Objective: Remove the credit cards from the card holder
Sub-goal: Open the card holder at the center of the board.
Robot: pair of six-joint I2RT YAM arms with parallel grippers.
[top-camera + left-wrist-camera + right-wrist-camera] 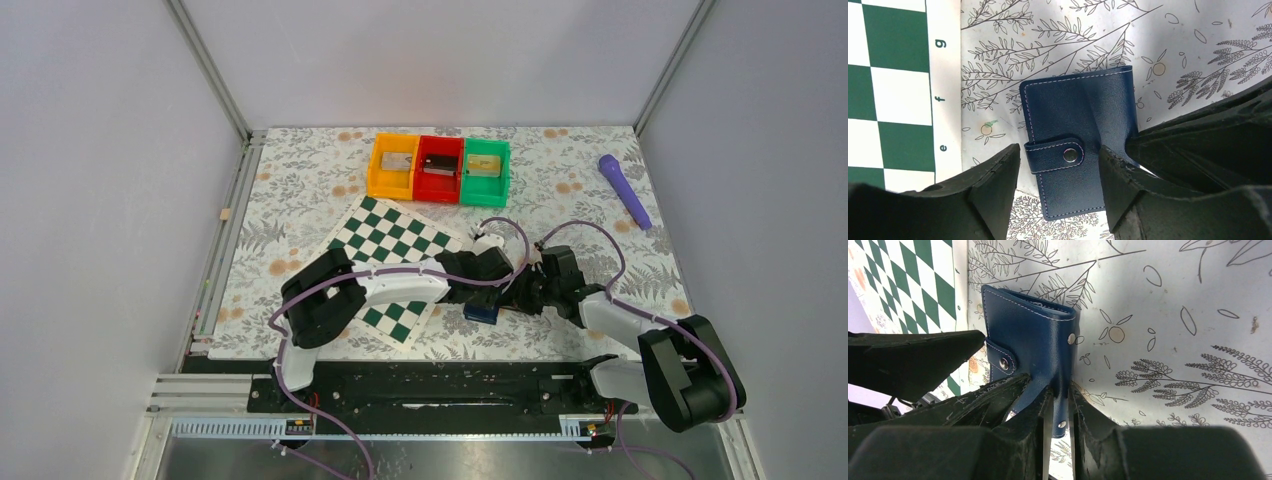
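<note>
While the right hand (1060, 405) pinches one edge of the blue card holder (1033, 340), its strap snapped shut, the left hand (1059, 155) straddles it with fingers wide, on the floral surface (1173, 40) just beside the chessboard (893, 75).

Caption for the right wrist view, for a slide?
Right gripper pinches one edge of the blue card holder, strap snapped shut, over the floral tablecloth.

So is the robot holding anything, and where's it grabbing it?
Yes. The right gripper pinches the blue card holder by one side edge. The left gripper just sits open around it.
</note>
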